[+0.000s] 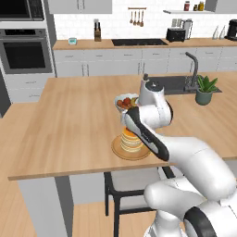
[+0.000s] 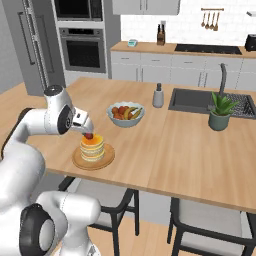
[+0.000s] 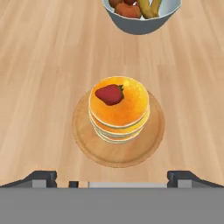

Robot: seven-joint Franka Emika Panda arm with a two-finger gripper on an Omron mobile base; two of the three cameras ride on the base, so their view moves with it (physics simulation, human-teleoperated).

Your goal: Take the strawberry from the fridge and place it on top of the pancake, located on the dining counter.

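One strawberry (image 3: 109,94) rests atop the pancake (image 3: 119,109), toward its 10 o'clock edge, on the desk (image 3: 43,65); fingers (image 3: 41,178) spread, empty; only retreat remains.

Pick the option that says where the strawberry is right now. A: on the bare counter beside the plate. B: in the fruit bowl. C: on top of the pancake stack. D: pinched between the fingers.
C: the hand view shows the strawberry lying on the top pancake of the stack, clear of the spread fingers.
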